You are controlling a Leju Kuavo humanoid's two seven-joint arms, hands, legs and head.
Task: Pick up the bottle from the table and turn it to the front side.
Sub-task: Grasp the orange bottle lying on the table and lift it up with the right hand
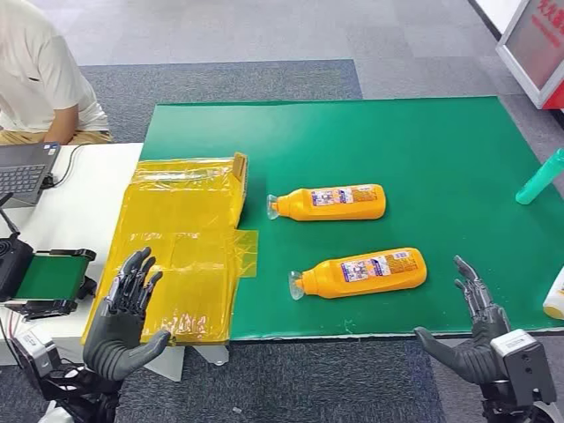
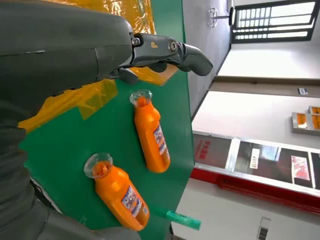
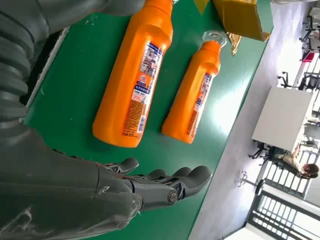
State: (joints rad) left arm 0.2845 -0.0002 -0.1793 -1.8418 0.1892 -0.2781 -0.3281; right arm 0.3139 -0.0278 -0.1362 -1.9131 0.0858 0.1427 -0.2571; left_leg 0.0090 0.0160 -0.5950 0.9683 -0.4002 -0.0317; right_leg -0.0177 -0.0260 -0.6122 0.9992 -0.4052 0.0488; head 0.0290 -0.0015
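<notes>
Item one, for your record: near orange bottle (image 1: 362, 271), lying on its side on the green worktop (image 1: 432, 159), close to the front edge and roughly midway along it. Long axis runs nearly parallel to that front edge, slightly tilted; the clear cap end points toward the worktop's left side, the base toward its right. A printed label faces up.

Item two: far orange bottle (image 1: 329, 203), also on its side, further back toward the middle of the worktop, apart from the first. Same heading: cap to the left, base to the right, label up.

Item three: left hand (image 1: 123, 313), raised off the front left corner of the worktop, over the yellow sheeting, fingers spread and holding nothing.

Item four: right hand (image 1: 476, 330), at the front edge toward the right corner, fingers apart, palm empty, well clear of both bottles.

You will also find: a yellow plastic sheet (image 1: 180, 256) draped over the worktop's left edge; a teal bottle (image 1: 540, 181) standing at the right edge; a white bottle (image 1: 555, 295) partly cut off near the front right corner.

Surroundings: a white side table (image 1: 93, 194) to the left carries a laptop (image 1: 23, 172); a seated person in a white shirt (image 1: 40, 75) is behind it. Floor is grey carpet tile (image 1: 266, 26).
</notes>
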